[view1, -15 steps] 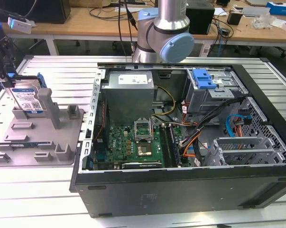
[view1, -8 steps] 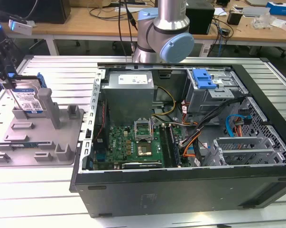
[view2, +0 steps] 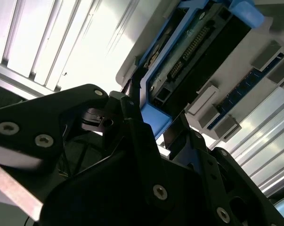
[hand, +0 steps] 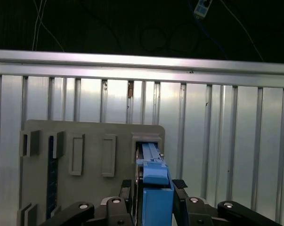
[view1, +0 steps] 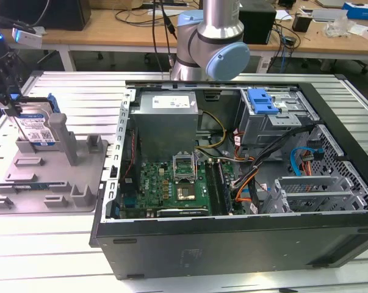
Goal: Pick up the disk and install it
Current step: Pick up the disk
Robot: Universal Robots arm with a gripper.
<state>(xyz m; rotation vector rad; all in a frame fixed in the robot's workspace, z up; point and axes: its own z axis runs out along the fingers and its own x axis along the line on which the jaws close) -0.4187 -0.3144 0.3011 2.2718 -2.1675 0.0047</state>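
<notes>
Black gripper (hand: 153, 187) pinching silver, blue-railed hard-drive disk (view1: 36, 127), which stands upright in grey plastic posted fixture (view1: 55, 177), exterior view's upper left.

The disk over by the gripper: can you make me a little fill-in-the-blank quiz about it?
The disk stands on edge in the grey fixture at the exterior view's ____. Its plastic rails are ____. The gripper is at the ____, not at the computer case. Missing: left; blue; disk.
</notes>
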